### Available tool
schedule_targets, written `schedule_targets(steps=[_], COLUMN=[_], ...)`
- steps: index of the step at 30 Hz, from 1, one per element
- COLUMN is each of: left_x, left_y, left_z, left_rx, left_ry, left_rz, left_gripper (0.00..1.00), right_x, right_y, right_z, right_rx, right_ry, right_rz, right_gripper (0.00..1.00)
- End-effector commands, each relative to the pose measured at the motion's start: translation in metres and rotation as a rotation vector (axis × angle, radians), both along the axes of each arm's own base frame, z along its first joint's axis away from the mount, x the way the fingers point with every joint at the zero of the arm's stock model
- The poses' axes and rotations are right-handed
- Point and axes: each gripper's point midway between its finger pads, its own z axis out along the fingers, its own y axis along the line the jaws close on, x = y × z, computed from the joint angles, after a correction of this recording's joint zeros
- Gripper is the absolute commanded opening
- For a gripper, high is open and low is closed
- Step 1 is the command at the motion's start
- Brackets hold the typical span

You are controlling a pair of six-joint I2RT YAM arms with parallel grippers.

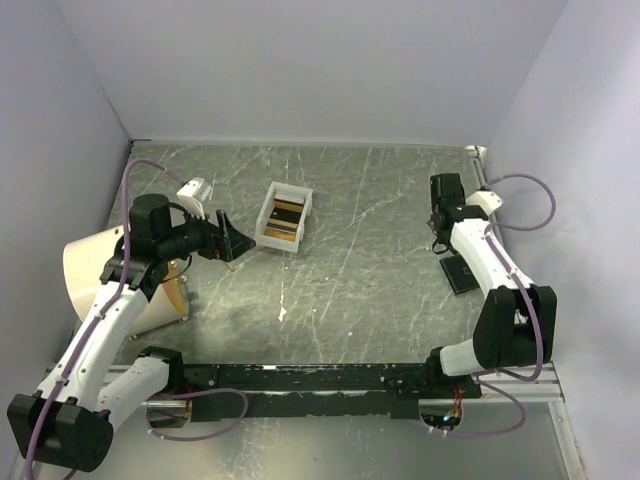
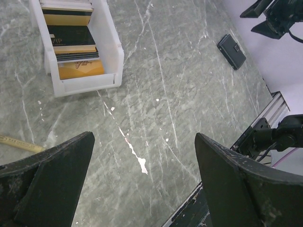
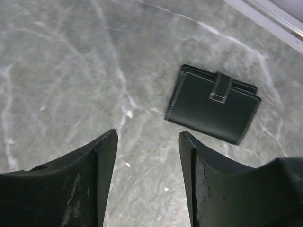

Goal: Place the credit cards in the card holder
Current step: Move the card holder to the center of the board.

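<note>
Not started: no card in the holder yet.
Cards [image 2: 71, 38] are stacked in the white box [image 2: 112, 47]. The holder [image 3: 213, 106] lies closed on the table [image 2: 189, 94], near my right gripper [image 3: 147, 135]. My right and left gripper [image 2: 144, 137] both gape, empty. Left to do: open holder, move cards.

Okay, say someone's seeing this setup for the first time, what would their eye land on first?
Most likely the white box, left of centre on the grey marbled table, packed with gold and black credit cards. Next comes the black card holder, lying shut on the table's right side below the open jaws of the right arm. The jaws of the left arm also stand open and empty, near the box.
</note>
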Motion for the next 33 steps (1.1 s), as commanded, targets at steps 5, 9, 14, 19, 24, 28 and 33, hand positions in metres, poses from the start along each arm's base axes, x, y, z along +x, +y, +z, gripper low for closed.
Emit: schedule_targets(steps=[5, 9, 14, 19, 24, 28, 33], left_x=[-0.007, -0.008, -0.008, -0.009, -0.007, -0.006, -0.006], left_y=[-0.003, -0.004, -0.004, -0.003, 0.0, 0.002, 0.002], left_z=[0.001, 0.001, 0.0, 0.0, 0.002, 0.002, 0.003], left_rx=[0.002, 0.001, 0.004, 0.01, 0.02, 0.026, 0.024], left_ry=[-0.013, -0.011, -0.008, -0.012, -0.025, -0.032, -0.049], left_rz=[-0.027, -0.03, -0.031, -0.026, -0.004, 0.005, 0.013], left_gripper=[0.99, 0.99, 0.99, 0.99, 0.99, 0.99, 1.0], right_x=[-0.034, -0.038, -0.031, -0.02, -0.018, -0.025, -0.02], right_y=[-0.044, -0.057, -0.067, -0.067, -0.058, -0.047, -0.017], right_z=[-0.019, -0.031, -0.049, -0.068, -0.091, -0.111, -0.13], right_rx=[-0.032, -0.056, -0.013, 0.023, 0.065, 0.107, 0.184], right_ry=[0.043, 0.059, 0.033, 0.05, 0.119, 0.166, 0.187], right_rz=[-0.246, -0.265, -0.235, -0.169, -0.122, -0.08, 0.075], right_gripper=[0.55, 0.51, 0.52, 0.52, 0.52, 0.5, 0.5])
